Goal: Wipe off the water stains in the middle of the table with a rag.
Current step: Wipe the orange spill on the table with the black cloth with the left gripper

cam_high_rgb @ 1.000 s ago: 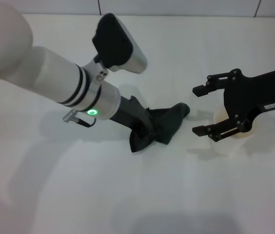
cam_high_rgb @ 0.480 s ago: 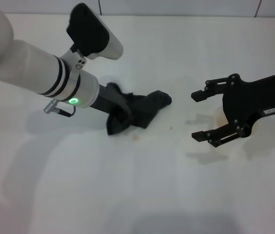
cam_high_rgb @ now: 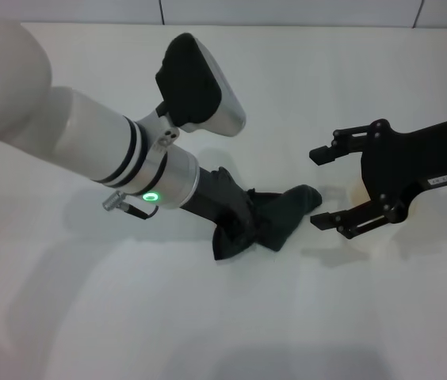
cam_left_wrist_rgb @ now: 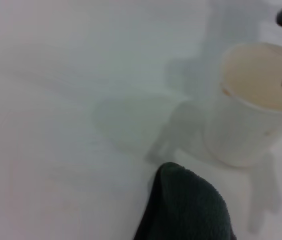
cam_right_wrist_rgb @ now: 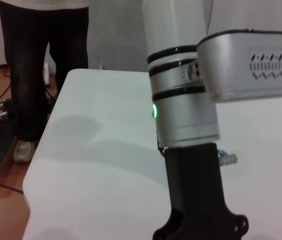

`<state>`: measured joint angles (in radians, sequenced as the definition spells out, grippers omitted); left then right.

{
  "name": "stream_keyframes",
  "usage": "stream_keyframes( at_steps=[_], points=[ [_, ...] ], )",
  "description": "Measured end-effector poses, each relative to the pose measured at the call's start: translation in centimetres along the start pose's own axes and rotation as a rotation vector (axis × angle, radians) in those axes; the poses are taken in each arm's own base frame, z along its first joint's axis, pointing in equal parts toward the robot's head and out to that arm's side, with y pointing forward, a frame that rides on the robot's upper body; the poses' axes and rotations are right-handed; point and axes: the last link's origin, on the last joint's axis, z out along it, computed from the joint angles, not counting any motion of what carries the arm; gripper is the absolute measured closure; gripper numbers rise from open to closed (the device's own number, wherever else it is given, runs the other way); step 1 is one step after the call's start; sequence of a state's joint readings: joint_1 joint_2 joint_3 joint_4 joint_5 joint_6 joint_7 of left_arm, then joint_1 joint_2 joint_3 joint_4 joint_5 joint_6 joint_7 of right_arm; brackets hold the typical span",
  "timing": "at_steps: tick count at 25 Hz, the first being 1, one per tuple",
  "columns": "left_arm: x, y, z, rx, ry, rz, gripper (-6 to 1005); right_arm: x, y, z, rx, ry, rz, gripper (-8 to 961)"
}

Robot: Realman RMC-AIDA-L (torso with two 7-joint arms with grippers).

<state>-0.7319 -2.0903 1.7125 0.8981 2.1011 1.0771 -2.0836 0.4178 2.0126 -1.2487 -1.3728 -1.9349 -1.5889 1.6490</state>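
My left gripper [cam_high_rgb: 243, 222] is shut on the dark green-black rag [cam_high_rgb: 280, 215] and presses it on the white table [cam_high_rgb: 208, 317] near the middle. The rag's free end reaches toward my right gripper [cam_high_rgb: 319, 188], which is open and empty just to the right of it. The rag's tip also shows in the left wrist view [cam_left_wrist_rgb: 186, 210]. The water stains do not show; the rag covers that spot. The left arm [cam_right_wrist_rgb: 181, 100] fills the right wrist view.
A white paper cup [cam_left_wrist_rgb: 253, 120] stands on the table just beyond the rag, mostly hidden behind my right gripper in the head view. A person [cam_right_wrist_rgb: 41, 60] stands past the table's far left end. The table's edge [cam_right_wrist_rgb: 36, 175] is there.
The left gripper dragged the rag left across the table, then back right; the rag now lies close to the right gripper. The right arm has hardly moved.
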Motion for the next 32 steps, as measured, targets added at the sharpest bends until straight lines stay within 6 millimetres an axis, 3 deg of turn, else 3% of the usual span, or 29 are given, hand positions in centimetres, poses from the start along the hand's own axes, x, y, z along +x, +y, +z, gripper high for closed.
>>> stream_keyframes(
  at_steps=[3,9,12,19,25,32],
  points=[
    [-0.3,-0.3,0.2,0.021,-0.001,-0.006,907,-0.1,0.0,0.1,-0.003,-0.003,-0.002,95],
    [-1.5,-3.3,-0.4,0.115,-0.012,-0.079,907,-0.3,0.1,0.3,-0.013,-0.002,-0.009,96],
    [-1.7,-3.7,-0.7,0.119,-0.021,-0.093,907,-0.3,0.2,0.4,-0.017,-0.001,-0.010,96],
    [-1.8,-0.8,-1.2,0.025,-0.014,-0.039,907,-0.2,0.2,0.3,-0.016,-0.001,-0.009,96],
    [-1.1,2.1,0.3,-0.039,0.002,0.024,906,-0.4,0.2,0.4,-0.016,-0.007,-0.013,95],
    [-1.2,1.8,0.9,-0.014,0.001,0.023,906,-0.6,0.3,0.5,-0.022,-0.015,-0.016,95]
  ],
)
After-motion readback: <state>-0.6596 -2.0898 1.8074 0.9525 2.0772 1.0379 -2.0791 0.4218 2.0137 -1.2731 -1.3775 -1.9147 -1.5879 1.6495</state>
